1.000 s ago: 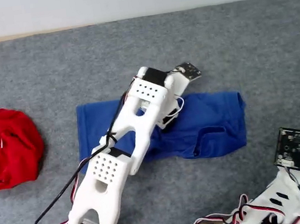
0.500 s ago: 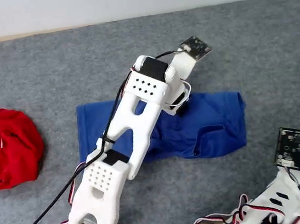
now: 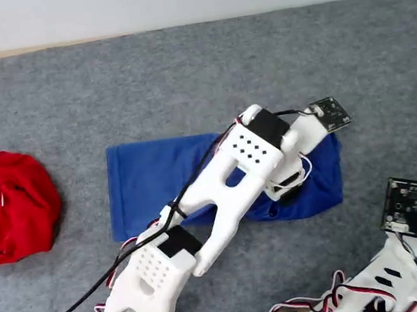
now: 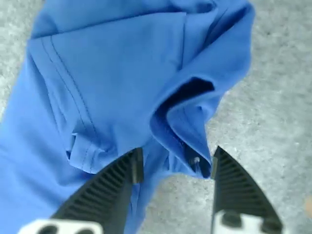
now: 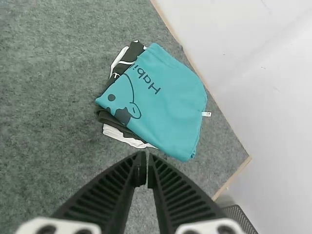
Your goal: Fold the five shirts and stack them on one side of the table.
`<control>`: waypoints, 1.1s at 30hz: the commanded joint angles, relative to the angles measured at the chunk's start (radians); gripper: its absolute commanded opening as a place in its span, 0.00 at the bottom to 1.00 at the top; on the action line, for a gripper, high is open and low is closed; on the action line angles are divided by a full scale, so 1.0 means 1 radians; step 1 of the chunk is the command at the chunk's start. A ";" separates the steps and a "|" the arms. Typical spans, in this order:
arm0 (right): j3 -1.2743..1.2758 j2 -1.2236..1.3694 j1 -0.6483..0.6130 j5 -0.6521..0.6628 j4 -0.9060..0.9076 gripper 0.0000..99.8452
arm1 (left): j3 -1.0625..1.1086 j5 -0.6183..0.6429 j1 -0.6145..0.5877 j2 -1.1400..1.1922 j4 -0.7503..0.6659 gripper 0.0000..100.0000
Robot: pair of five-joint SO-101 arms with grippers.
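Observation:
A blue shirt (image 3: 147,187) lies flat and partly folded in the middle of the grey table. My left arm (image 3: 231,180) stretches across it to its right end. In the left wrist view my left gripper (image 4: 174,165) is open just above a raised fold (image 4: 187,114) at the blue shirt's (image 4: 112,73) edge, one finger on each side. A crumpled red shirt (image 3: 11,205) lies at the far left. My right gripper (image 5: 146,165) is shut and empty above a stack topped by a folded teal shirt (image 5: 158,102), with dark and white shirts under it.
The table's right edge (image 5: 229,178) runs close past the stack, with white floor beyond. The right arm's camera board (image 3: 414,210) sits at the lower right of the high view. Bare grey cloth (image 3: 182,75) lies behind the blue shirt.
My left arm has swung right, from the blue shirt's upper middle to its right end. The right arm and the red shirt have kept still.

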 commanded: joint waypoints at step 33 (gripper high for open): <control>0.015 -0.004 -0.002 0.008 -0.012 0.01 | -0.199 0.009 -0.028 0.038 0.028 0.06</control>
